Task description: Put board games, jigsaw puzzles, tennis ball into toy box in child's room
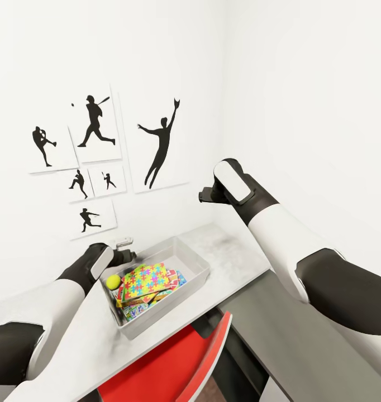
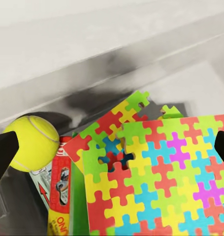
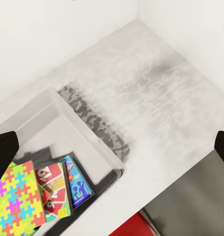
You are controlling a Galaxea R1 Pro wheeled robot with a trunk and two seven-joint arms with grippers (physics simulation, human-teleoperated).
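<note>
Six black baseball-player silhouette pictures [image 1: 95, 159] hang in a cluster on the white wall [image 1: 302, 84]. A red chair [image 1: 168, 363] stands at the picture's lower edge, back tilted.

White walls [image 1: 302, 84] meet in a corner; black baseball pictures [image 1: 95, 162] hang there. A red chair [image 1: 174, 363] stands, probably, at the desk's edge.

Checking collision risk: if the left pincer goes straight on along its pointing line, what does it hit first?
Likely the top jigsaw puzzle in the toy box, dead ahead of the left pincer. The tennis ball sits beside one finger; depth is unclear.
</note>
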